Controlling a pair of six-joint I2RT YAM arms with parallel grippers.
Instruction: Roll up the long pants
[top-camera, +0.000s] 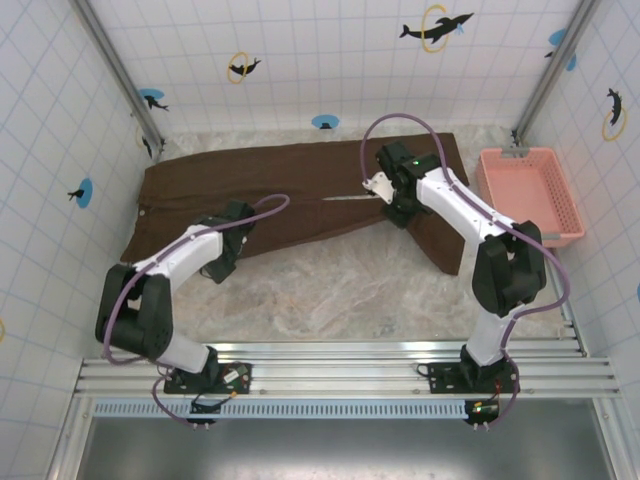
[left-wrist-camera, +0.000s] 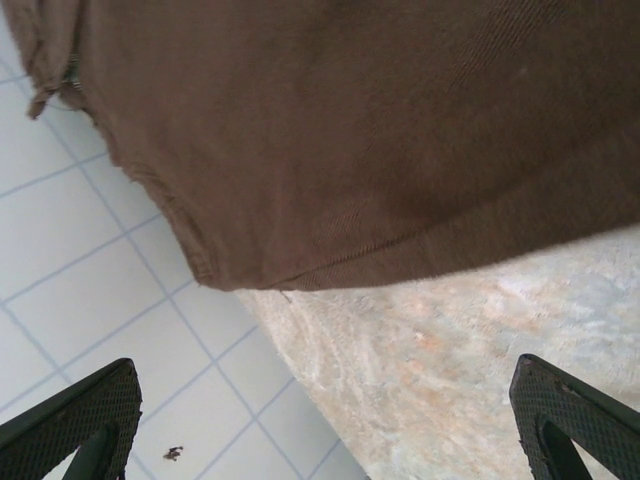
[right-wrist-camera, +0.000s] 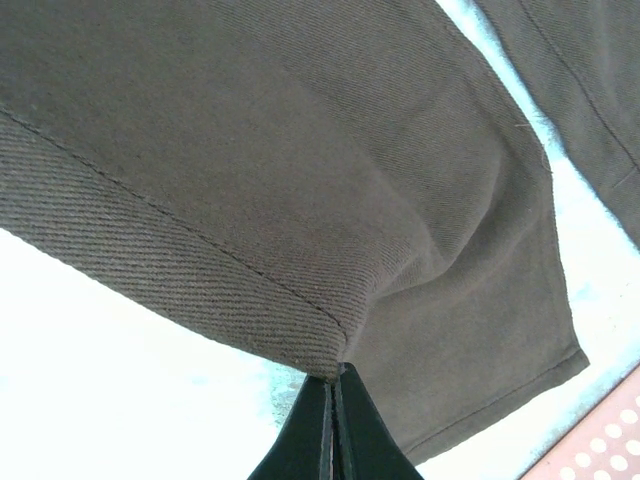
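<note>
Laid out along the far side of the table (top-camera: 350, 290): the long pants (top-camera: 290, 190), waistband left, legs right.
Pinched at a stitched leg edge by the tightly closed right gripper (right-wrist-camera: 333, 385); left gripper (left-wrist-camera: 323, 365) spread wide by the waistband corner, empty-handed; pink basket (top-camera: 516, 153) just beside the leg ends.

Top view evenly bright, shadows soft. Right wrist view: table (right-wrist-camera: 90, 400) blown out white at 8 o'clock. Left wrist view: the long pants (left-wrist-camera: 350, 130) slightly soft.

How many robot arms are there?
2. The left arm reaches over the long pants' left end; the right arm reaches their right end, near the pink basket. None seem hidden.
</note>
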